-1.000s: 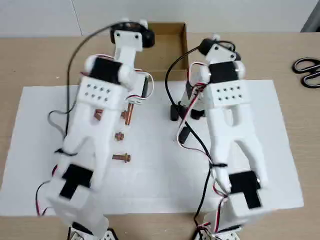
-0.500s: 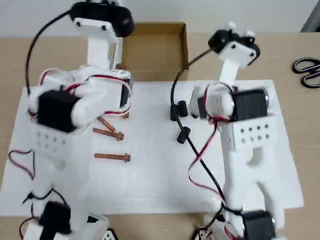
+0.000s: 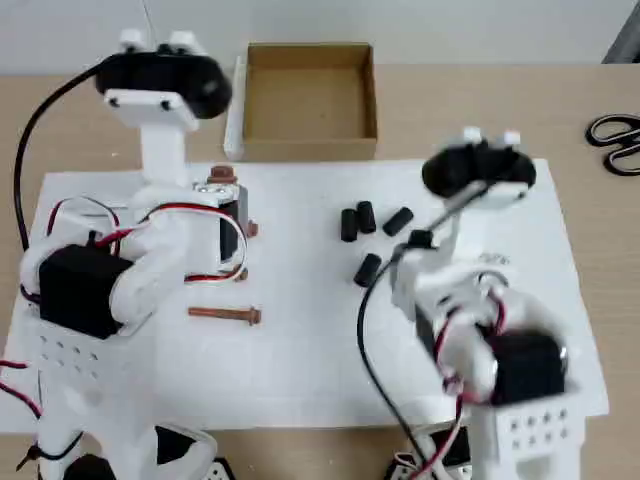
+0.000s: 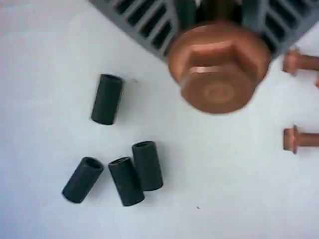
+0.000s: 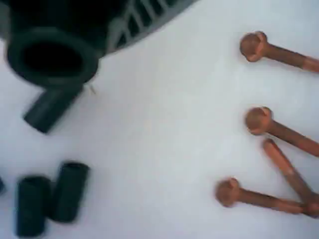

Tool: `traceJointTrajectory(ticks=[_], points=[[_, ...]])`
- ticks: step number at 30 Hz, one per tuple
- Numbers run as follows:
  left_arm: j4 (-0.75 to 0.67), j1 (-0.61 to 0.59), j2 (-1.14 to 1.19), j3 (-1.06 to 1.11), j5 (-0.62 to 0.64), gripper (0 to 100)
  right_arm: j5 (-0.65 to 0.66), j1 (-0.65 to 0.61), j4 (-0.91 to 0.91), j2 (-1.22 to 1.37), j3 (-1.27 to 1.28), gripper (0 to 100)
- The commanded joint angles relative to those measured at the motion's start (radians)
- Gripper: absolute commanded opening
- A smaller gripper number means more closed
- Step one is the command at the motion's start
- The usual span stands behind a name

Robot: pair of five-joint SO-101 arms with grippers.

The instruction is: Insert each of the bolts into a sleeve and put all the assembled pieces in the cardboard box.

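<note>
The left gripper (image 4: 214, 12) is clenched on a copper bolt (image 4: 217, 69) (head outward), and a black sleeve (image 5: 52, 59) is grasped by the right gripper (image 5: 75, 22). Loose sleeves (image 4: 127, 180) are scattered mid-sheet, with the cardboard box (image 3: 310, 150) placed beyond.

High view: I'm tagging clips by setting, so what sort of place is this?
Probably a robotics lab bench: a left arm and a right arm at a wooden table, a white sheet laid with loose bolts and sleeves, and scissors nearby.
</note>
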Motion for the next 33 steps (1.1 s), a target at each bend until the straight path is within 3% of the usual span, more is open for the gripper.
traceJointTrajectory(ticks=[1, 8, 13, 18, 24, 33], points=[[-0.032, 0.000, -0.046, 0.005, 0.098, 1, 0.035, -0.085, -0.120, -0.176, 0.153, 0.2], [-0.110, 0.000, -0.048, 0.007, 0.178, 1, 0.043, -0.242, -0.351, -0.481, 0.494, 0.2], [-0.130, 0.008, -0.048, 0.007, 0.252, 1, 0.123, -0.312, -0.443, -0.654, 0.664, 0.2], [-0.123, 0.008, -0.048, 0.008, 0.255, 1, 0.209, -0.344, -0.453, -0.803, 0.749, 0.2], [-0.130, 0.017, -0.048, 0.008, 0.252, 1, 0.218, -0.386, -0.458, -0.805, 0.749, 0.2], [-0.140, 0.282, -0.051, 0.007, 0.229, 1, 0.218, -0.506, -0.460, -0.805, 0.752, 0.2]])
